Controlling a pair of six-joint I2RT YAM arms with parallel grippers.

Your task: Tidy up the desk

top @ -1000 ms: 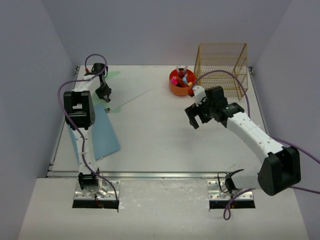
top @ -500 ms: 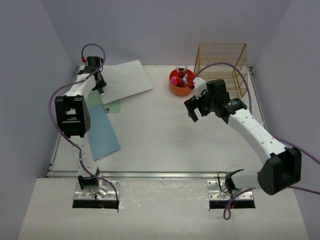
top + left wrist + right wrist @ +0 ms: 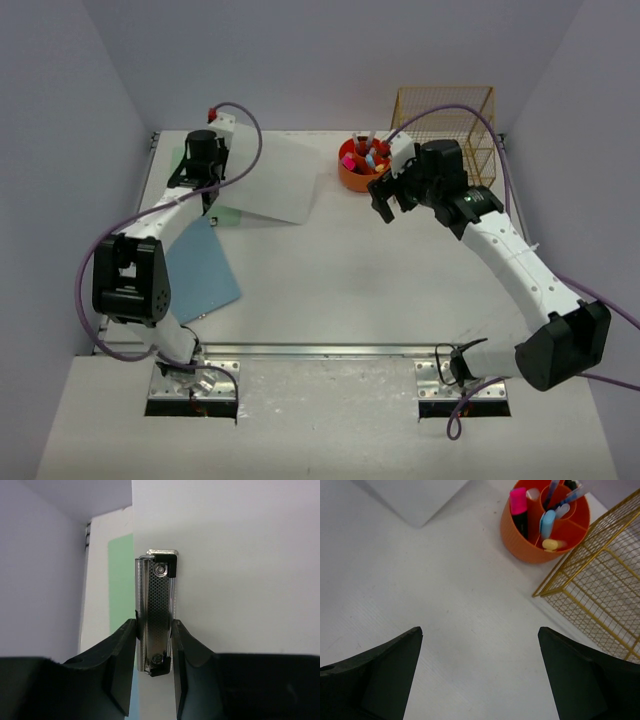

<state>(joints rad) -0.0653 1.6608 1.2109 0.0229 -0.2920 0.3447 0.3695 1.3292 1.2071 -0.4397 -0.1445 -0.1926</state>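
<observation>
1. The left gripper (image 3: 154,630) is clenched on a metal clip (image 3: 156,605), with one finger pressed against each long side.
2. The clip is fixed at the edge of a white clipboard (image 3: 268,178). From above, the clipboard spreads away from the gripper toward 3 o'clock, over the desk's 11 o'clock area. It hangs tilted.
3. A green sheet (image 3: 230,214) peeks out from under the clipboard's near edge, at about 5 o'clock from the gripper.
4. A blue sheet (image 3: 203,268) lies flat at 7 o'clock from the green one, close to the desk's left edge. Its far corner is just beside the green.
5. The right gripper (image 3: 479,632) is released, its fingers spread wide with nothing between them. It hangs over bare tabletop.
6. An orange cup (image 3: 358,172) stands at 11 o'clock from that gripper, near it but apart. Its compartments hold pens and a pink marker.
7. A gold wire rack (image 3: 445,125) stands at 3 o'clock from the cup, just beside it, in the far right corner.
8. The desk (image 3: 330,280) is the white top under all of this, between lavender walls (image 3: 330,60). A metal rail (image 3: 300,350) runs along its 6 o'clock edge, and both arm bases are bolted just outside that rail.
</observation>
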